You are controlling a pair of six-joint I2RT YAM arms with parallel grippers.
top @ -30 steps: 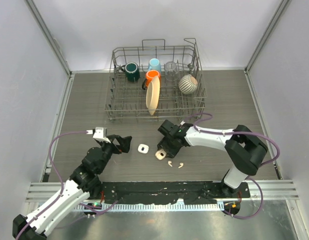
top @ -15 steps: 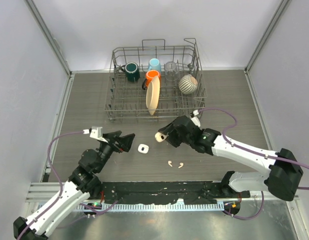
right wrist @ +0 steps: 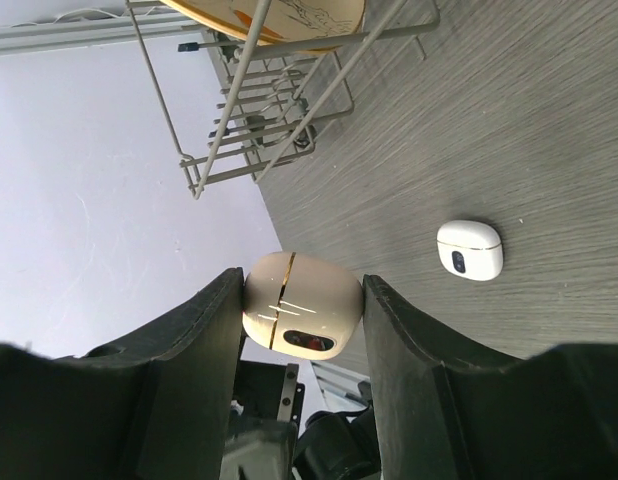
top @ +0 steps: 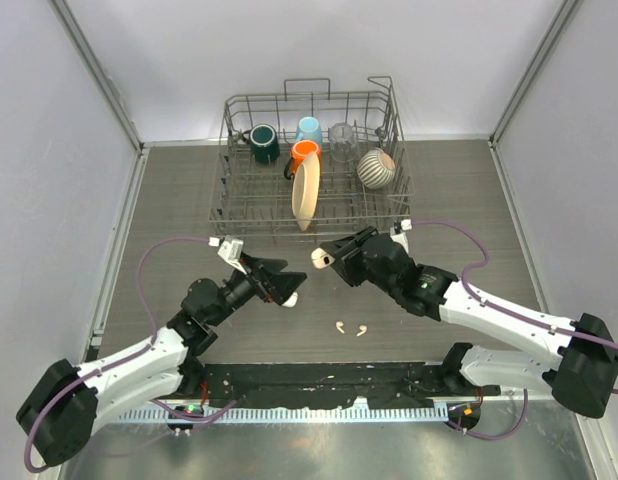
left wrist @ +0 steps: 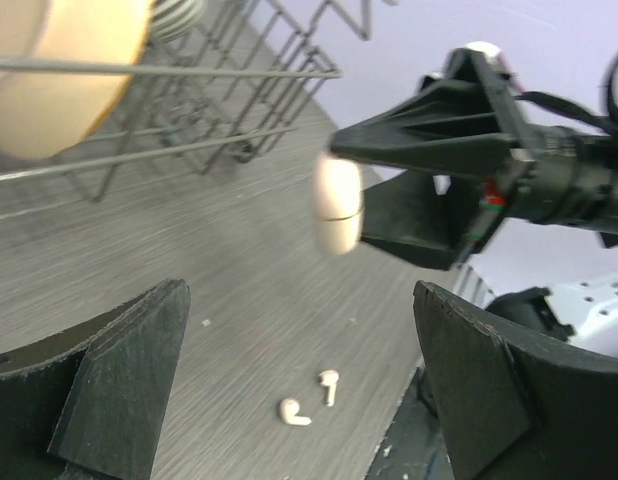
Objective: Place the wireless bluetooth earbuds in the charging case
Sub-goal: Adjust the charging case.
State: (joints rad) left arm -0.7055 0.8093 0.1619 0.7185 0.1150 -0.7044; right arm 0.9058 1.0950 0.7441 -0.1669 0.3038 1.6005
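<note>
There are two white earbuds [top: 339, 325]. Charging cases also number two: one cream charging case [top: 317, 258], one white charging case [right wrist: 470, 249]. A single wire dish rack [top: 229, 170] holds three mugs (a green mug [top: 263, 143], a blue mug [top: 309, 130], an orange mug [top: 304, 153]), one clear glass [top: 341, 134], one striped bowl [top: 375, 168] and one tan dish [top: 306, 192]. Two robot arms show: left arm [top: 139, 365], right arm [top: 499, 315].

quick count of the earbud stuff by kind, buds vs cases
earbuds: 2, both loose on the table
cases: 2, the cream case pinched in the right hand, the white case lying on the table
total: 4
</note>
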